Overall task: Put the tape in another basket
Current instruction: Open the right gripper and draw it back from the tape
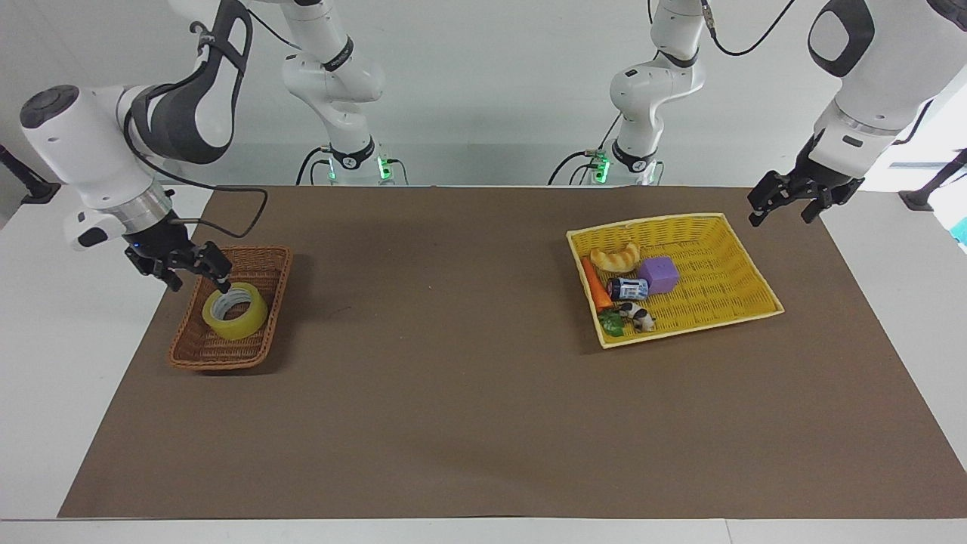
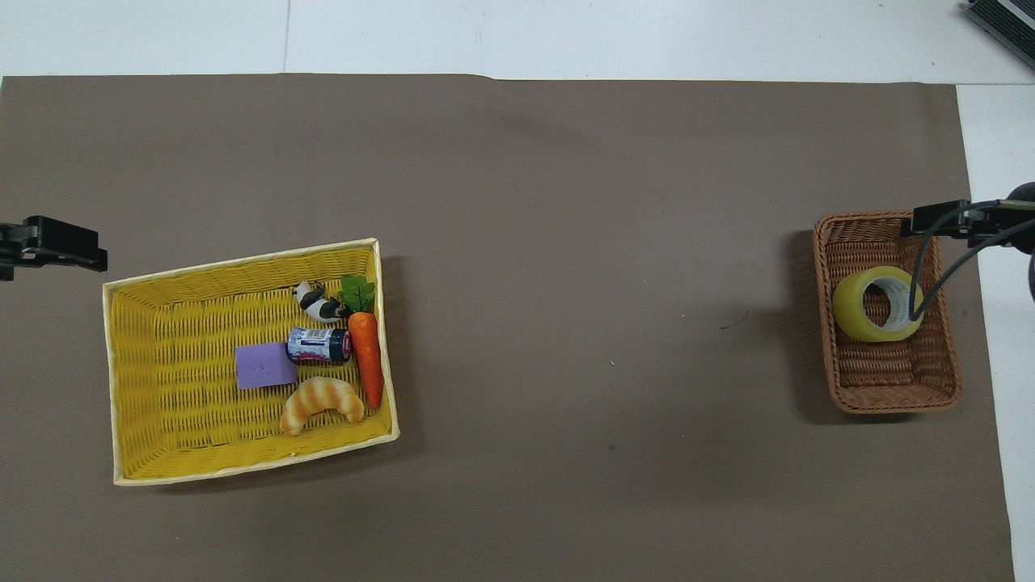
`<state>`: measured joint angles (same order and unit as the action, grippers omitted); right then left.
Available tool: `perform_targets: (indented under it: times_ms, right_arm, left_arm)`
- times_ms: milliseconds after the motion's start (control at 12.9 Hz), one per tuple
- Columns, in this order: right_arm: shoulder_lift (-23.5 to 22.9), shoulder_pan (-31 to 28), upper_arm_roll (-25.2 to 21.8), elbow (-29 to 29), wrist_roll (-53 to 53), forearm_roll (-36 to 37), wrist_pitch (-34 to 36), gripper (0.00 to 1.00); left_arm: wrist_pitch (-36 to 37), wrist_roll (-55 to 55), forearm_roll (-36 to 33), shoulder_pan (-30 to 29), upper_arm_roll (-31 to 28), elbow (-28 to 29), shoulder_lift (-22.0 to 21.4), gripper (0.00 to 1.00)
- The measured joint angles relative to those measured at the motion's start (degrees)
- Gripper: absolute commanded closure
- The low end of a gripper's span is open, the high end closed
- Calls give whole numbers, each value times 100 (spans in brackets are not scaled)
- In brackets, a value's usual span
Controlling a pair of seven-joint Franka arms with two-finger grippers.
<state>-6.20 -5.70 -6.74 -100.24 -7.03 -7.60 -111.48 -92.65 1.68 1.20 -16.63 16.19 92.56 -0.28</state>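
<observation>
Brown paper mat (image 1: 468, 393) covers most of a white table (image 1: 45, 423), white wall past the arm bases.

Tape (image 1: 235, 310) sits in the brown wicker basket (image 1: 219, 353) at the right arm's end of the table. Roll is tipped, leaning, core hole showing in both views; in the overhead view (image 2: 878, 304) it lies in the middle of the basket (image 2: 889, 388), touching the basket wall toward the table's centre.

Right gripper (image 1: 198, 270) hangs over the basket's outer rim, at the corner farther from the robots going by the overhead view (image 2: 942, 220). Fingers spread, nothing between them. One fingertip reads close above the top of the roll in the facing view; can't tell whether it touches. Its black cable (image 2: 922, 275) loops across the roll in the overhead view.

Left gripper (image 1: 786, 198) is off the yellow basket's (image 1: 725, 227) corner, over the mat edge at the left arm's end, fingers apart, holding nothing. That arm waits.

Yellow basket contents, bunched along the side toward the table's centre: croissant (image 1: 615, 258), carrot (image 1: 597, 287), purple block (image 1: 658, 275), small can (image 1: 628, 288), black-and-white toy animal (image 1: 639, 316).
</observation>
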Motion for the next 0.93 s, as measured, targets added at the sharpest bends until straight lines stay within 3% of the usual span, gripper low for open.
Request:
perform_targets:
  times_ms: [388,698,931]
  right_arm:
    - [850,842,42,27,1323,841,1086,0]
    - [884,983,44,1031,1575,886,2424,0]
    - [757,904,2,1280,1557,759,2551,0]
  left_arm:
    - [-1,0,0,2041,-2036,-2,-26,0]
    - [-5,0,0,2214,-2243,-7,-38,0]
    - [-7,0,0,2220,-2246,-7,-39,0]
